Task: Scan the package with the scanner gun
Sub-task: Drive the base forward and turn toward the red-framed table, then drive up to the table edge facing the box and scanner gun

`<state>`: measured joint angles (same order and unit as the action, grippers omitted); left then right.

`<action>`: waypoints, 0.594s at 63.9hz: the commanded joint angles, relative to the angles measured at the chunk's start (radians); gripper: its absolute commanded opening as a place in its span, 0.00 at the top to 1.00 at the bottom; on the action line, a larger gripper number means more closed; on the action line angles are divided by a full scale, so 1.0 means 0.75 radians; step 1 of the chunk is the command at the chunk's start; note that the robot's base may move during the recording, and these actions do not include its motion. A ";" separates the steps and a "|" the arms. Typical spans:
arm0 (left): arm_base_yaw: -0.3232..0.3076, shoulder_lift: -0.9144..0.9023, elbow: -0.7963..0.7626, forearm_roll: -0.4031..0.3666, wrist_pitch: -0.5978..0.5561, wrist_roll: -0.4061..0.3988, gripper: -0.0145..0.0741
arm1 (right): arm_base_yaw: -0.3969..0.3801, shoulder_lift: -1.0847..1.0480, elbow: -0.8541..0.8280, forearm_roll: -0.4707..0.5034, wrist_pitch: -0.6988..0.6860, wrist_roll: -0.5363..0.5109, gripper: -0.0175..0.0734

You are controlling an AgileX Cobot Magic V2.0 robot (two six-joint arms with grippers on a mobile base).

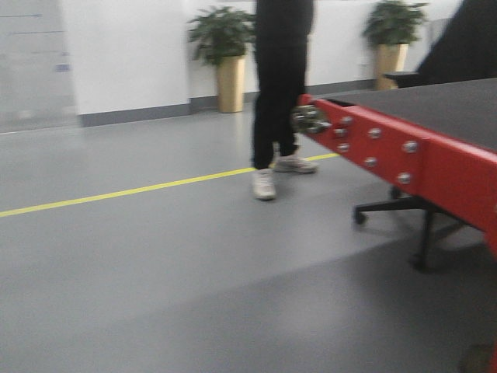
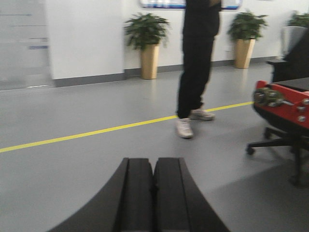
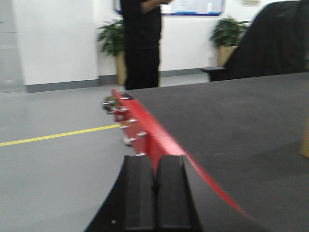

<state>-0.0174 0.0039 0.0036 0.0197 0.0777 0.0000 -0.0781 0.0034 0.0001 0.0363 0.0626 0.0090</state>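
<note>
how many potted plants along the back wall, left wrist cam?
3. A tan-pot plant stands left of the standing person, a second tan-pot plant to the person's right, and a pale-pot plant at the right edge, partly cut off. Others may be out of frame.

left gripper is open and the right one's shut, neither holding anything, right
No: the left gripper is shut too, closed tight in the left wrist view. The right gripper is shut, and neither holds anything.

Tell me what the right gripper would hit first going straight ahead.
Probably the red side rail of the black-topped table, which runs just ahead of the shut right gripper; depth is unclear.
</note>
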 commanded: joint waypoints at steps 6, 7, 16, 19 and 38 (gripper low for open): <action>0.005 -0.005 -0.005 -0.008 -0.018 0.000 0.96 | -0.004 -0.005 0.000 -0.001 -0.024 -0.004 0.98; 0.005 -0.005 -0.005 -0.008 -0.018 0.000 0.96 | -0.004 -0.005 0.000 -0.001 -0.024 -0.004 0.98; 0.005 -0.005 -0.005 -0.008 -0.018 0.000 0.96 | -0.004 -0.005 0.000 -0.001 -0.024 -0.004 0.98; 0.005 -0.005 -0.005 -0.008 -0.018 0.000 0.96 | -0.004 -0.005 0.000 -0.001 -0.024 -0.004 0.98; 0.008 -0.005 -0.005 -0.008 -0.018 0.000 0.96 | -0.002 -0.005 0.000 -0.001 -0.024 -0.004 0.98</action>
<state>-0.0174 0.0039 0.0036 0.0197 0.0777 0.0000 -0.0781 0.0034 0.0001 0.0363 0.0626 0.0090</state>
